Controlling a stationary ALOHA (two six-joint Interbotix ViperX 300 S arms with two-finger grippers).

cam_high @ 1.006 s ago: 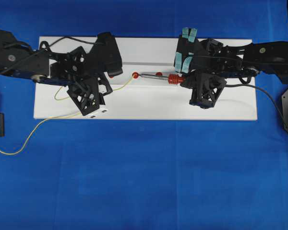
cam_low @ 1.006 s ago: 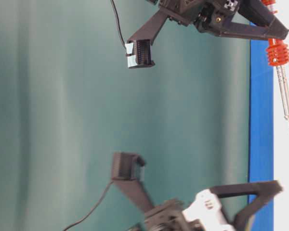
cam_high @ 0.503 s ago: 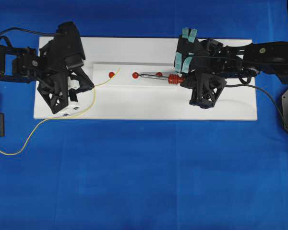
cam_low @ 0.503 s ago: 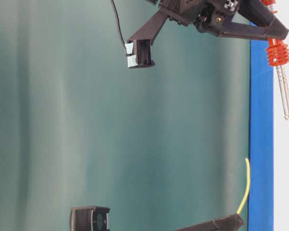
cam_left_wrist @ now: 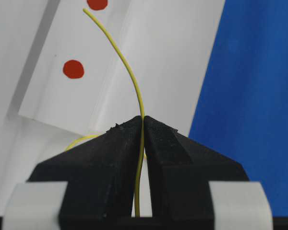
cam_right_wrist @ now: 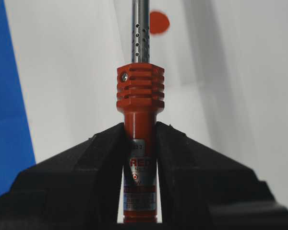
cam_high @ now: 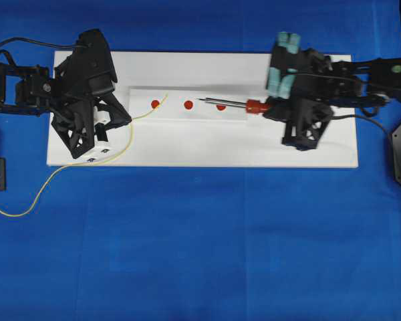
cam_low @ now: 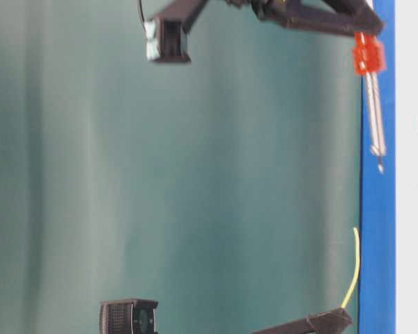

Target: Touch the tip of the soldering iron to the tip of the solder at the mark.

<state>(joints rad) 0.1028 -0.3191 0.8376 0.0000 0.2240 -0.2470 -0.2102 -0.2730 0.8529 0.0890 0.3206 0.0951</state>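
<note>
Iron (cam_high: 226,103) tip now clear of marks

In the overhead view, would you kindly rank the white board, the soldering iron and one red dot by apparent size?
1. White board, by far the largest.
2. Soldering iron, a slim tool above the board.
3. Middle red dot, smallest.

The overhead view looks straight down on the blue surface (cam_high: 200,254) and the white board (cam_high: 187,147), taking in both arms. The table-level view sits low at the board's edge, turned on its side, facing a green backdrop (cam_low: 195,181). Each wrist view looks close along its own hand toward the board. All four share the board's red dots (cam_high: 188,104).
</note>
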